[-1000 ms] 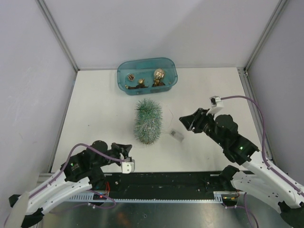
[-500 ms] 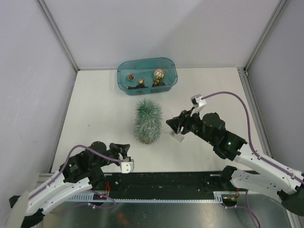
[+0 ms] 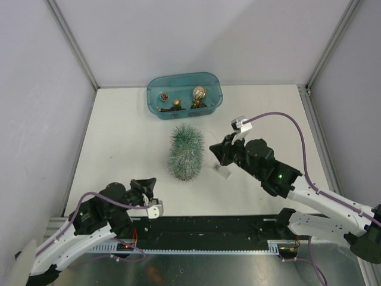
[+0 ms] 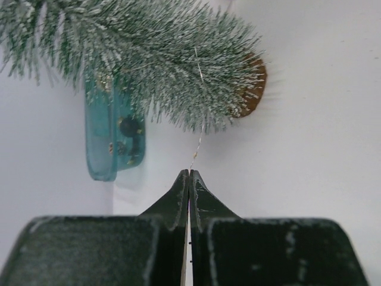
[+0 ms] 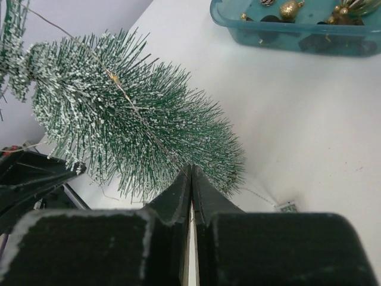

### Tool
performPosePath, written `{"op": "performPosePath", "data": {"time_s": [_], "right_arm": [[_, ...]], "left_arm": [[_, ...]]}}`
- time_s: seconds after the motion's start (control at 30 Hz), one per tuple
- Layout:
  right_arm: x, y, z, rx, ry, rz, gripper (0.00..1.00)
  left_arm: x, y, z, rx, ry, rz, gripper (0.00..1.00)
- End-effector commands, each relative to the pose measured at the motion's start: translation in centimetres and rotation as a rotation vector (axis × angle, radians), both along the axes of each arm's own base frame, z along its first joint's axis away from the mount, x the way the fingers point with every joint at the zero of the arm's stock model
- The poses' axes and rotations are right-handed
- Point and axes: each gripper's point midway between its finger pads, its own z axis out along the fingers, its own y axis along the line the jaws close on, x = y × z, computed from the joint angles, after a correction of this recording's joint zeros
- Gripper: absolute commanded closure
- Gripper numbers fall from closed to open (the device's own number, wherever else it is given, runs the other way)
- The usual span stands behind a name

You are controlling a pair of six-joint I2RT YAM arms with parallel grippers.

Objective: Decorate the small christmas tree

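— White tabletop (image 3: 119,137), pale walls (image 3: 196,36) on three sides. Where is the small christmas tree (image 3: 186,152)?

— At the middle, standing upright on its wood base.

— And beyond the tree?

— A teal tub (image 3: 215,89) at twelve o'clock, just clear of the branches, with gold ornaments (image 3: 199,93) inside.

— The right hand (image 3: 217,156)?

— At three o'clock of the tree, its fingers pressed together a little short of the bristles. A thin wire (image 5: 128,98) crosses the branches toward the fingertips; I cannot tell whether it is pinched.

— The left hand (image 3: 146,183)?

— At seven o'clock, well apart from the tree, pressed together on a thin wire.

— Anything smaller?

— A little clear box (image 3: 223,173) on the tabletop at four o'clock of the tree, just beside the right hand.
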Motion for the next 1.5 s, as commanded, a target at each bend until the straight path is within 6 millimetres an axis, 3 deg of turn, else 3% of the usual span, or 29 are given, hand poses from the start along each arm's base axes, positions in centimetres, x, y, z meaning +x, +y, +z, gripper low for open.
{"op": "performPosePath", "data": {"time_s": [0.0, 0.17, 0.3, 0.53, 0.6, 0.73, 0.97, 1.17, 1.23, 1.47], "right_arm": [[0.1, 0.0, 1.2, -0.028, -0.044, -0.027, 0.99], [-0.6, 0.7, 0.0, -0.056, -0.014, -0.013, 1.00], [-1.1, 1.7, -0.8, -0.057, 0.010, 0.013, 1.00], [-1.4, 2.0, -0.4, -0.038, 0.008, 0.013, 1.00], [-1.4, 1.7, -0.2, -0.034, 0.003, 0.008, 0.96], [-1.5, 1.3, 0.0, -0.036, 0.003, 0.002, 0.90], [-1.6, 1.0, -0.3, -0.050, 0.014, -0.004, 0.91], [-1.5, 1.5, -1.2, -0.068, 0.030, 0.008, 0.90], [-1.6, 2.0, -1.6, -0.072, 0.038, 0.026, 0.83], [-4.0, 3.2, -1.5, -0.057, 0.024, 0.175, 0.43]], "left_arm": [[1.3, 2.1, 0.1, 0.019, -0.117, 0.091, 1.00], [2.8, 2.9, 3.0, -0.134, -0.209, 0.211, 1.00], [3.9, 2.9, 4.2, -0.221, -0.222, 0.291, 1.00], [5.7, 1.9, 6.2, -0.306, -0.234, 0.357, 0.99], [6.4, 1.9, 6.5, -0.320, -0.221, 0.375, 0.99], [8.7, 2.5, 5.8, -0.327, -0.118, 0.446, 1.00], [13.4, 4.5, 4.1, -0.352, 0.134, 0.586, 1.00], [14.4, 2.7, 4.9, -0.400, 0.232, 0.536, 0.99], [14.5, 1.8, 5.2, -0.421, 0.268, 0.503, 0.99], [15.0, 0.3, 3.5, -0.444, 0.395, 0.490, 0.99]]}}
